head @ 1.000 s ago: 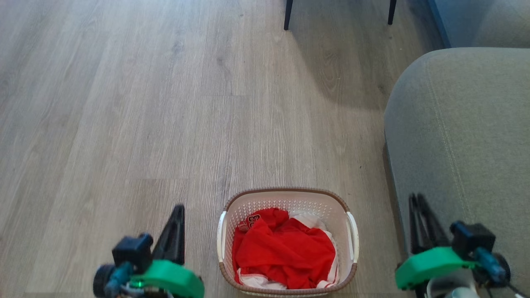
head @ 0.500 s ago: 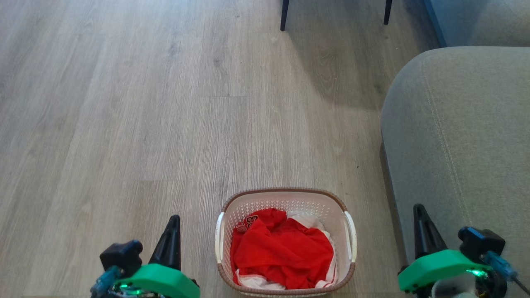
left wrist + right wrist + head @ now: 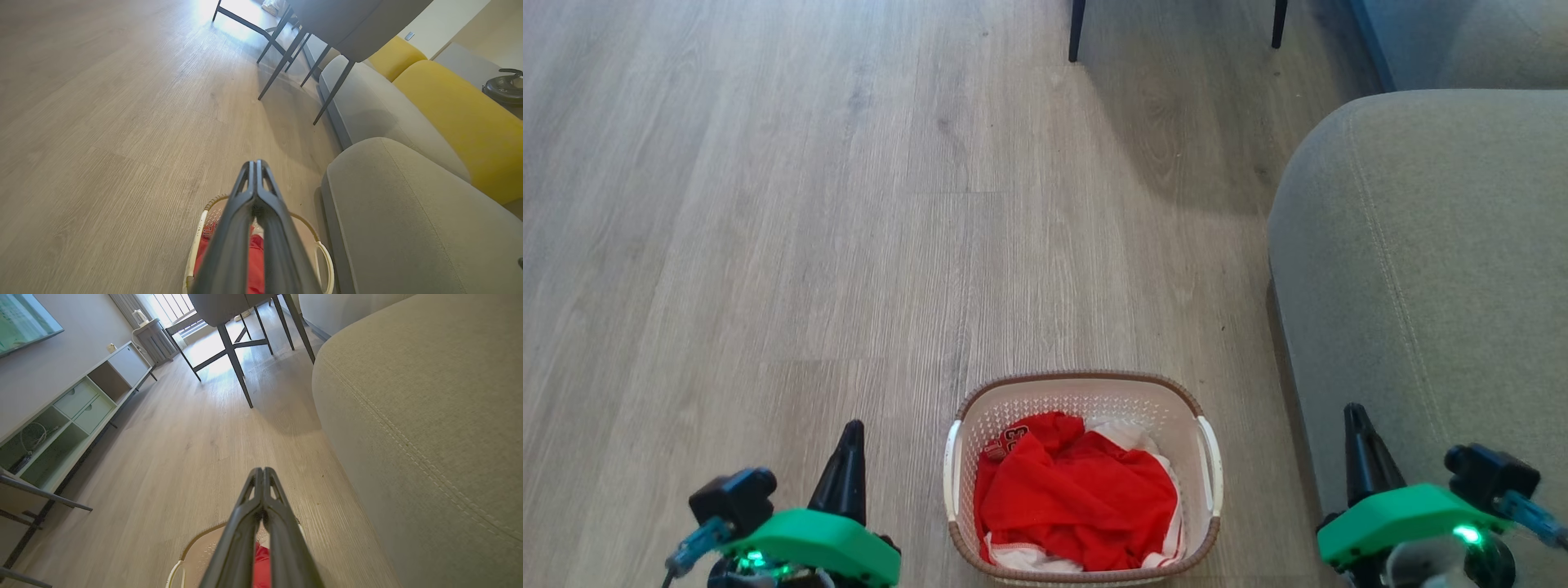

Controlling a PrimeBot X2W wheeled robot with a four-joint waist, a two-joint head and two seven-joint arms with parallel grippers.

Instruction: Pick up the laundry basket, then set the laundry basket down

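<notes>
Wood floor (image 3: 849, 245) held the basket (image 3: 1078, 378). Both jaws, shut and empty, had drawn back either side: lifted already, or not, unclear.

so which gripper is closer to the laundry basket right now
Left. The left gripper sits just off the left handle of the laundry basket; the right gripper is farther off the basket's right side, by the sofa. Neither touches it.

Bright daylight glares on the floor (image 3: 122, 102) beyond; wrist views bend at edges.
</notes>
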